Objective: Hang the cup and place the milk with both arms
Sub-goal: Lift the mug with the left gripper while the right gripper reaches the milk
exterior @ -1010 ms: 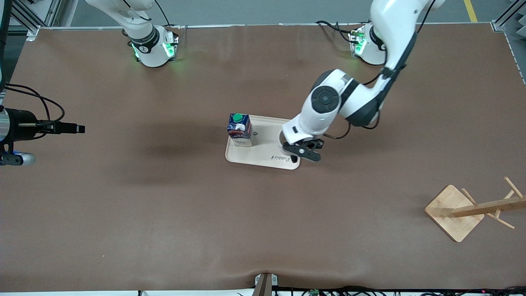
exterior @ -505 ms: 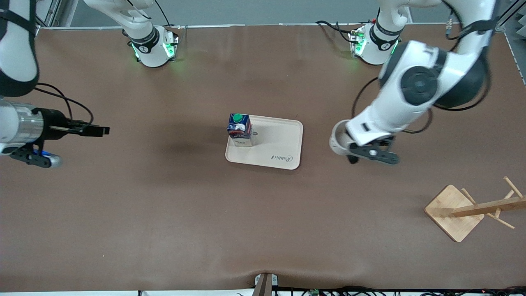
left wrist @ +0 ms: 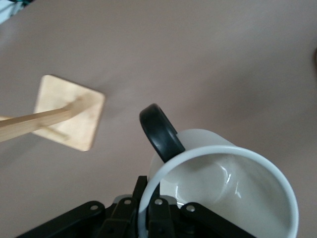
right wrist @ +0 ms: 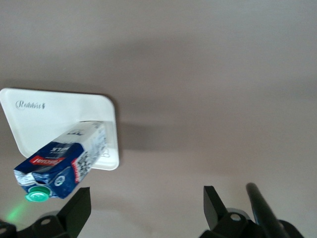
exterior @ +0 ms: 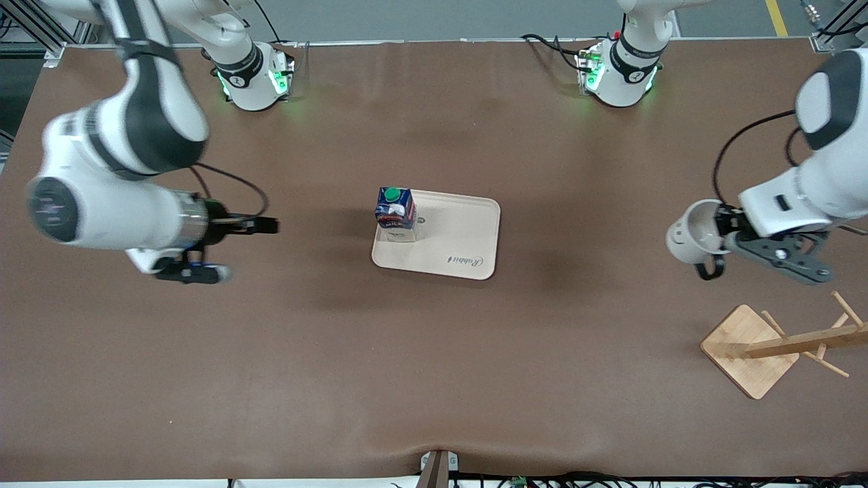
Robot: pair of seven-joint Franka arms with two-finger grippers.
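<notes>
cup point(exterior: 692, 234): small white ceramic mug with a black loop handle; inside glazed white and empty
cup pose: roughly upright, mouth up, handle pointing toward the frame's bottom
cup place: right part of the front view, about mid-height, up in the air over bare table
cup hold: rim clamped by the left gripper point(exterior: 729, 234), seen close in the left wrist view point(left wrist: 218, 183)
milk point(exterior: 395, 213): small dark-blue carton, round green cap on top, red-and-white label, pale lower part
milk pose: upright, cap up
milk place: centre of the front view, just left of middle, standing on a beige tray point(exterior: 468, 230)
</notes>
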